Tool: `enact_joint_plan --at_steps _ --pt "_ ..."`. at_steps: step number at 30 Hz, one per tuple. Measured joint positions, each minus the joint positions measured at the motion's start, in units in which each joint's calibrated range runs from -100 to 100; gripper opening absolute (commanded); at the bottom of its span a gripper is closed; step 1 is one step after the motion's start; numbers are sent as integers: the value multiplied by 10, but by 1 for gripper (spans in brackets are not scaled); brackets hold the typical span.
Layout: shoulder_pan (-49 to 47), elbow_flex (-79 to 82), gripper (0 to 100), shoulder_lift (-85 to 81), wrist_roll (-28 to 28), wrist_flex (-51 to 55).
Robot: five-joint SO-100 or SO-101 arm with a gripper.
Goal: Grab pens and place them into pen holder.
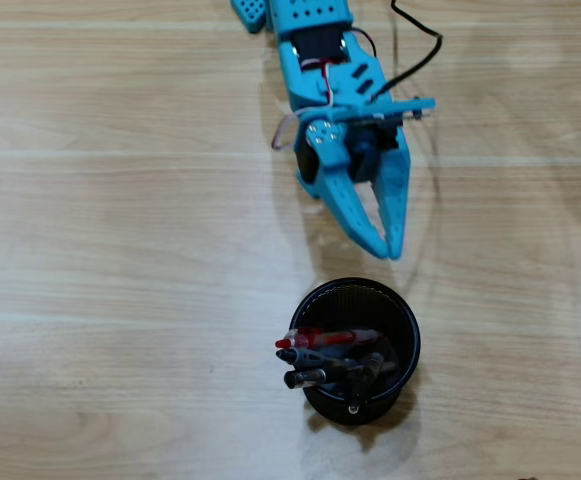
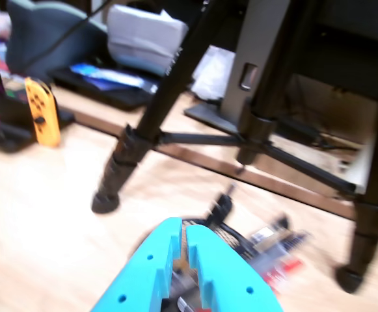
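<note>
Overhead view is showing the pens lying bundled inside the pen holder, their ends leaning toward the left rim; the individual pens are overlapping, and only a red one is plainly distinguishable. Just above the holder, apart from it, the blue gripper is hanging with its fingertips drawn nearly together and nothing between them. The arm is being cut off by the top edge.

Wrist view is blurring heavily: the gripper is rising from the bottom edge with only a thin slit between its jaws, and the pens beyond it are smearing into dark and red streaks. This view alone is showing the room: an orange controller at left, then black tripod legs standing on the light wooden tabletop.
</note>
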Motion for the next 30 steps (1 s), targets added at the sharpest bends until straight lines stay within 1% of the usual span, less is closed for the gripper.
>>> enact_joint_plan --at_steps 9,14,19,22,25,28,30 --pt "-3 340 2 -281 104 0" --pt "16 530 2 -444 165 0" --pt "30 681 2 -580 230 0" --pt "25 754 2 -651 253 0" --pt "24 784 2 -716 283 4" --pt "24 793 2 -775 323 61" --pt "28 796 2 -808 340 113"
